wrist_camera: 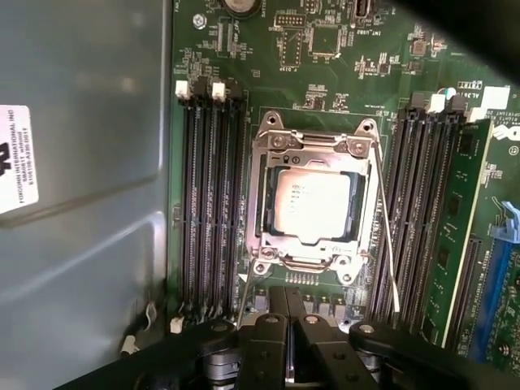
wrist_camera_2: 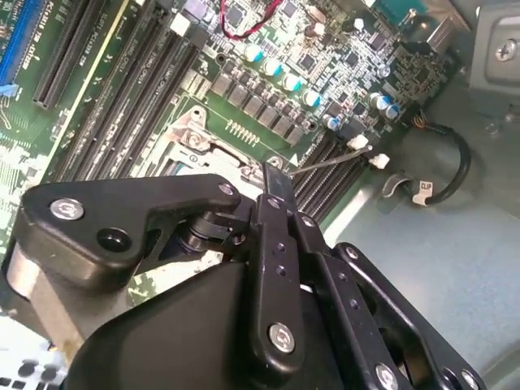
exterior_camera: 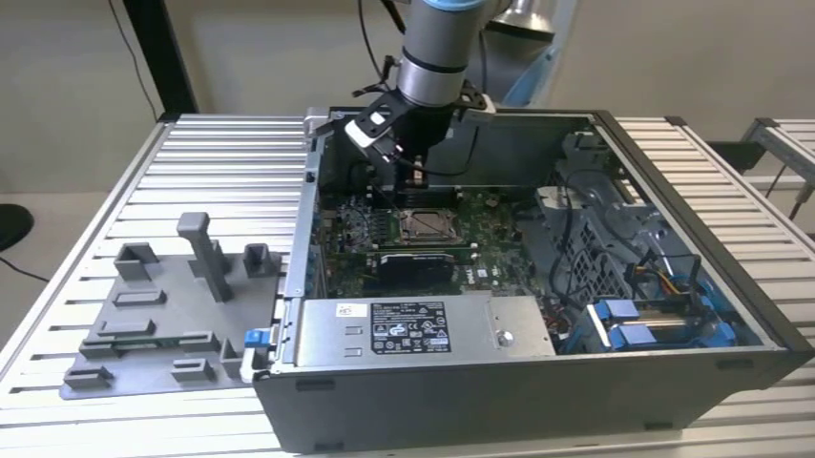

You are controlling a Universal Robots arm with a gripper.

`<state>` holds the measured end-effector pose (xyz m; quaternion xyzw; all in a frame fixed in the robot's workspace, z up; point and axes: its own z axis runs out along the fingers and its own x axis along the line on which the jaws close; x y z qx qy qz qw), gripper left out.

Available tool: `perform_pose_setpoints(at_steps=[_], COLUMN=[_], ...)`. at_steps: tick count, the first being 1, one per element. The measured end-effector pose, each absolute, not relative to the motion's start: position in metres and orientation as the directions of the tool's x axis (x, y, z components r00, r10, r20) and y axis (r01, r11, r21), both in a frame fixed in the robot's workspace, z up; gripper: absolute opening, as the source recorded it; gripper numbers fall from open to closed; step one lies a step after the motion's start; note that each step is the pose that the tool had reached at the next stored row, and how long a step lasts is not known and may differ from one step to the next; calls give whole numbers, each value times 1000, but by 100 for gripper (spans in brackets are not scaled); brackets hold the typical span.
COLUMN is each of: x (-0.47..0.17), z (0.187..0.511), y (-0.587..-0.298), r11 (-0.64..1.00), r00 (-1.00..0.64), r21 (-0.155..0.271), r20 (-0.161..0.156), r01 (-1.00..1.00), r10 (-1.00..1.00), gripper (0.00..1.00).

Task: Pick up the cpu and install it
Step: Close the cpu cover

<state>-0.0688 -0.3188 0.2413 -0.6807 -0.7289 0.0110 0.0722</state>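
Silver-topped cpu [wrist_camera: 313, 203] sits in its socket [wrist_camera: 317, 145], likely light, stiff and fragile, best pinched by its edges; gripper [wrist_camera: 286, 296] pressed together, empty.

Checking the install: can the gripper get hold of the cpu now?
Probably not: the gripper hangs close, but the cpu sits under the socket's metal frame, which covers its edges.

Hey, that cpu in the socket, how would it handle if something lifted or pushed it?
The cpu looks thin, flat and rigid, so it probably would not flex, roll or tip. Its smooth metal top likely gives little grip. It sits within the socket frame, so a push would probably meet the frame rather than slide it.
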Motion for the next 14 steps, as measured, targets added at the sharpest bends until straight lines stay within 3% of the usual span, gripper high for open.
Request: perform_pose_setpoints(at_steps=[6,14], x=[-77,-92], z=[245,250], y=[-319,-319], r11=[73,73], r00=[-66,-67], r21=[-80,-70], r20=[88,88], r01=[994,995], r10=[994,994], gripper=[0,0])
